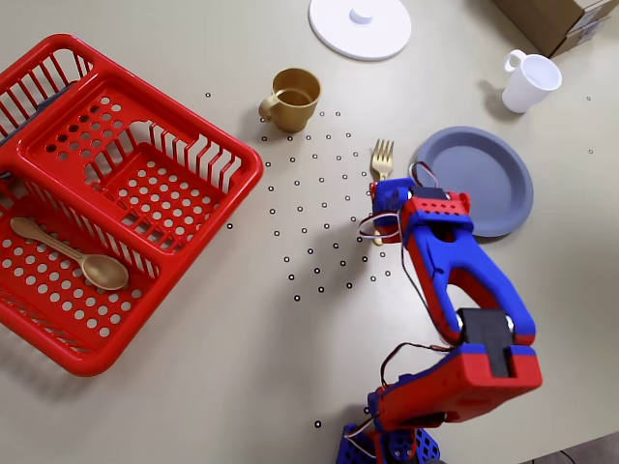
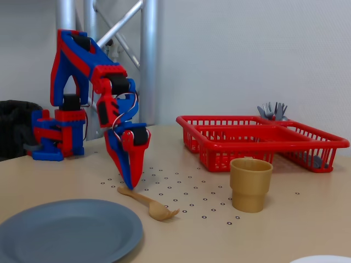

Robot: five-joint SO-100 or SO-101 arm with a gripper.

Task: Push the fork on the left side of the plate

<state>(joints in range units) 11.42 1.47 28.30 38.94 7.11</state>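
Observation:
The gold-tan fork point(image 1: 382, 158) lies on the table just left of the slate-blue plate point(image 1: 474, 181) in the overhead view, tines pointing away from the arm's base and handle running under the arm. In the fixed view the fork point(image 2: 147, 201) lies beside the plate point(image 2: 66, 230), a small gap apart. My gripper point(image 2: 130, 184) points down at a slant, shut with nothing in it. Its tip is at the end of the fork's handle; I cannot tell whether it touches. From overhead the gripper point(image 1: 380, 227) is mostly hidden under its own wrist.
A gold cup point(image 1: 293, 97) stands left of the fork, and a red basket point(image 1: 247, 164) holding a gold spoon point(image 1: 87, 261) fills the left. A white lid point(image 1: 360, 27), a white mug point(image 1: 530, 82) and a cardboard box point(image 1: 561, 19) sit along the far edge.

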